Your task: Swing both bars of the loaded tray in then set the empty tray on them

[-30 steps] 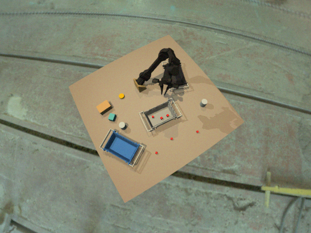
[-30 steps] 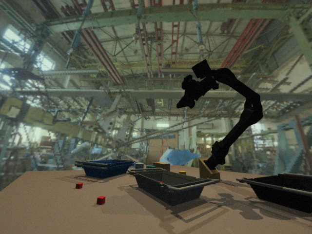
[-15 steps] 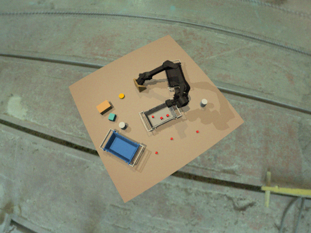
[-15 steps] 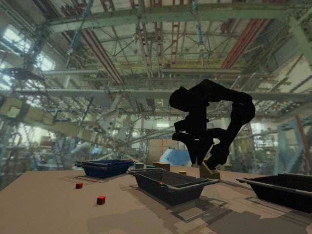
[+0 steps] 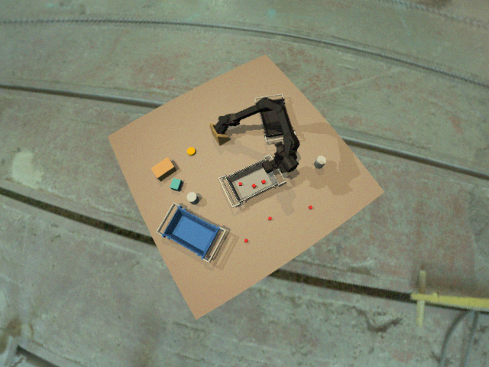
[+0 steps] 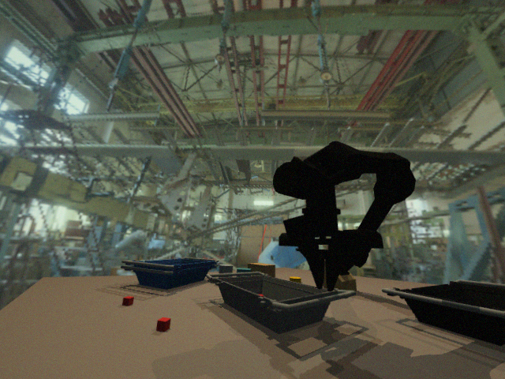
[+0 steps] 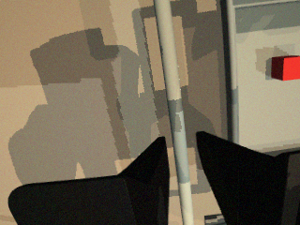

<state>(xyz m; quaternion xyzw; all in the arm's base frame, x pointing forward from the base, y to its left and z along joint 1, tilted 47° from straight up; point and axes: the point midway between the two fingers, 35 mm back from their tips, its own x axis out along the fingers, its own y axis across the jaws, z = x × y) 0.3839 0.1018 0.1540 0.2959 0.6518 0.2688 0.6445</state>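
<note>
The grey loaded tray [image 5: 247, 192] [image 6: 252, 305] [image 7: 262, 122] stands mid-table with small red blocks [image 5: 254, 185] [image 7: 287, 67] inside. Its near bar [image 6: 309, 301] [image 7: 169, 61] is swung out past one end. Its far bar [image 5: 225, 193] [image 6: 236, 275] is out over the other end. My gripper [image 6: 325, 288] [image 7: 181, 142] points down at the near bar, fingers parted a little. In the wrist view the bar runs between the fingertips with a gap on both sides. The arm hides the fingertips in the top view. A black empty tray [image 5: 271, 122] [image 6: 456, 322] lies beside it, partly under the arm.
A blue empty tray [image 5: 193, 232] [image 6: 162, 279] has its bars out. Loose red blocks [image 5: 270, 218] [image 6: 163, 324] lie outside the trays. An orange block [image 5: 161, 169], a teal cube [image 5: 176, 183], a yellow disc [image 5: 191, 151] and two white-topped cylinders [image 5: 192, 197] [image 5: 320, 160] stand around.
</note>
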